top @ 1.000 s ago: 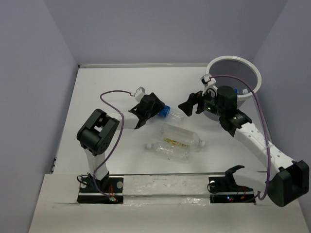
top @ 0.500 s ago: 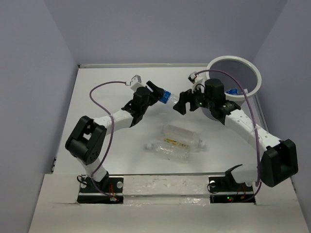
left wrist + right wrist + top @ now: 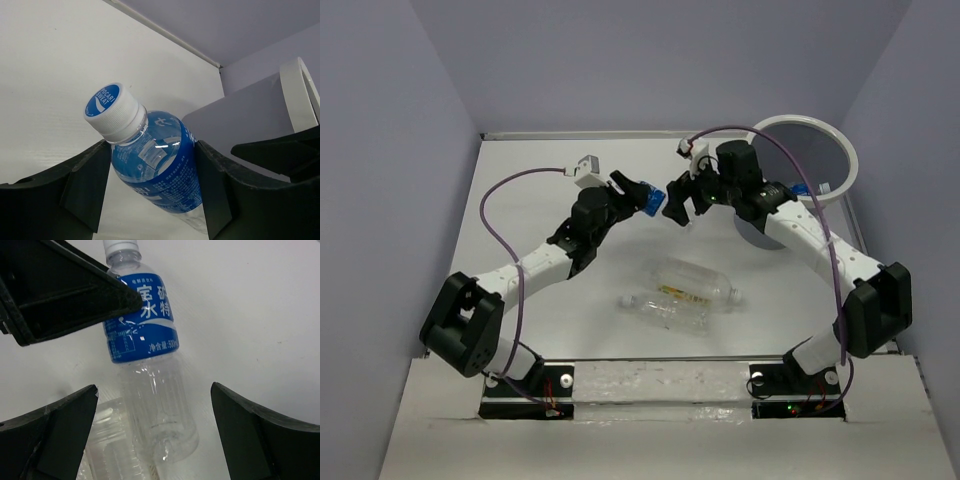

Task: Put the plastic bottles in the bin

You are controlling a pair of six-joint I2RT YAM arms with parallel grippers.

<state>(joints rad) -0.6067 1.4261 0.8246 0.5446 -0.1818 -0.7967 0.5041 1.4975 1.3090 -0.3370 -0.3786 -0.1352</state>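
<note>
My left gripper [image 3: 634, 193] is shut on a clear bottle with a blue label [image 3: 648, 199] and holds it above the table; in the left wrist view its white cap points up-left and both fingers press the label [image 3: 165, 170]. My right gripper [image 3: 676, 204] is open, right beside it. In the right wrist view the bottle's clear lower end [image 3: 160, 410] hangs between my spread fingers [image 3: 55, 430] without touching them. The bin [image 3: 843, 150] stands at the far right, with a blue-labelled bottle [image 3: 798, 188] inside. A larger bottle with a yellowish label [image 3: 698, 281] and a small clear one [image 3: 658, 308] lie mid-table.
The bin's grey wall [image 3: 245, 110] and white rim [image 3: 300, 82] show behind the held bottle in the left wrist view. Purple walls close the table at the back and on both sides. The lying bottles rest near the arm bases.
My left arm has stretched out and carried the blue-labelled bottle up. My right gripper has swung left from the bin to meet it.
</note>
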